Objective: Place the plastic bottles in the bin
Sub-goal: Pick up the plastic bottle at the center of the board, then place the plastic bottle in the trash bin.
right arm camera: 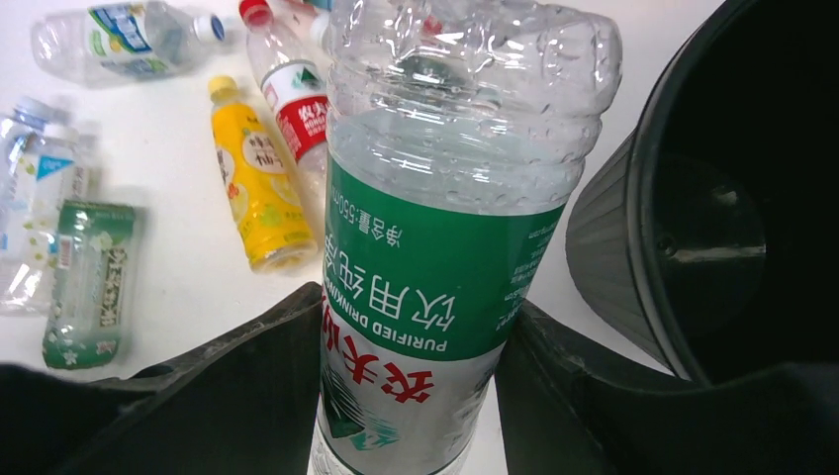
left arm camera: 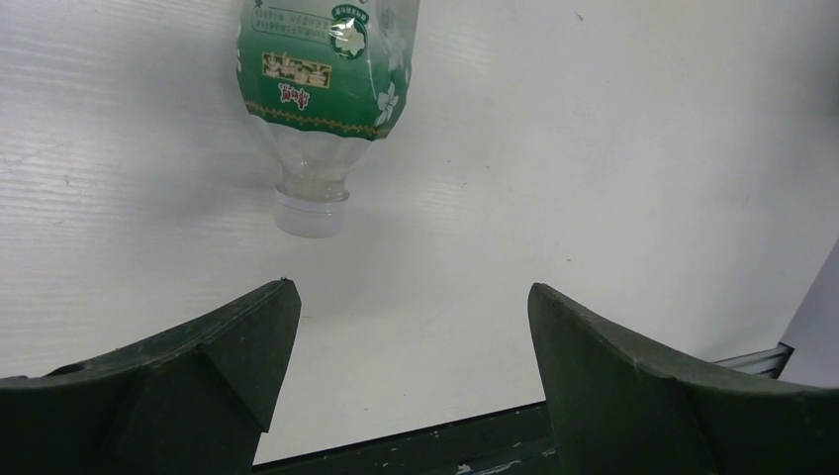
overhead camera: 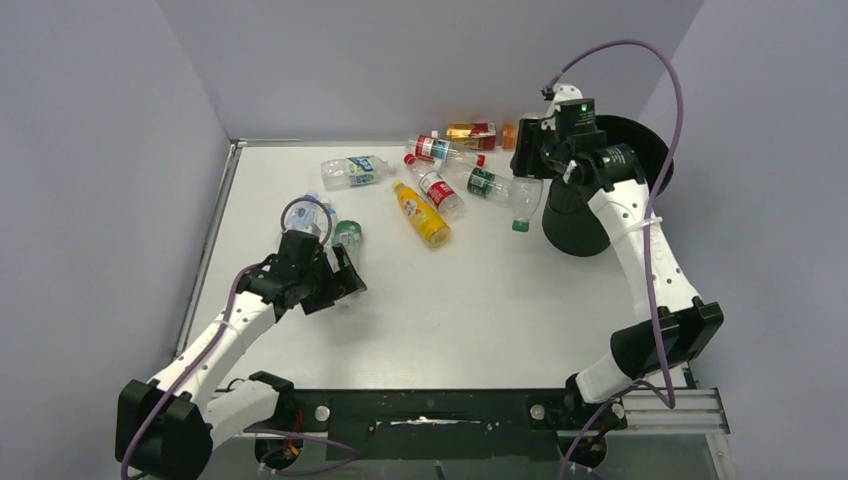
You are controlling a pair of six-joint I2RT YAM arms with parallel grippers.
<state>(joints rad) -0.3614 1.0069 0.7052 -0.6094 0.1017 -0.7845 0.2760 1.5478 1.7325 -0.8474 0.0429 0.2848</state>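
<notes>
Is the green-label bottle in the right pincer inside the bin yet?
Out: the bottle sits gripped in the right pincer, beside the bin, outside its opening.

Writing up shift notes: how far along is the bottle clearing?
Done: nothing that shows; the visible part of the bin holds no bottle. In hand: the right pincer grips a green-label bottle beside the bin's rim. The left pincer hangs open near a floral bottle. Left: that one and about eight more lying on the table, such as the yellow bottle.
</notes>
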